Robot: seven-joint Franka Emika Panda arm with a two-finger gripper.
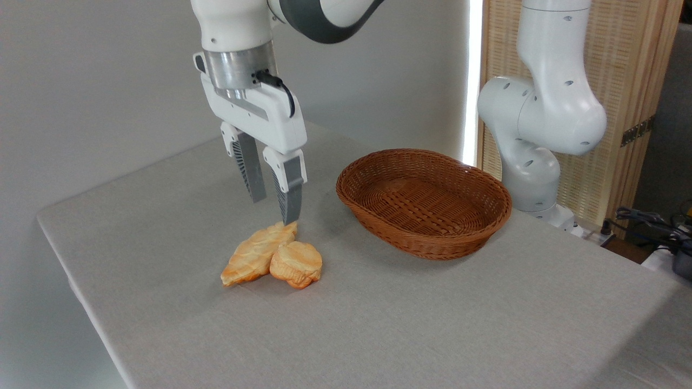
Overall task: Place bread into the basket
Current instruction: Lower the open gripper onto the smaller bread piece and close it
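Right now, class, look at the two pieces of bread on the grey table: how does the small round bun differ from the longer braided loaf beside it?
The small round golden-orange bun is short and puffy; the long leaf-shaped braided loaf is flatter and stretched out. The bun lies nearer the oval brown wicker basket; the loaf lies to its left. The loaf's far tip sits under the fingers; the bun lies in front. Both share golden-orange crusts with pale tops and touch each other.

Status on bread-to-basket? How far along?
Done: nothing delivered, the basket holds no bread. In hand: the gripper hangs just above the two pastries, jaws open and holding nothing, closer to the loaf than the bun. The bun touches the loaf on the table. Left: shift over the bun, grasp, lift, carry right, release in basket.
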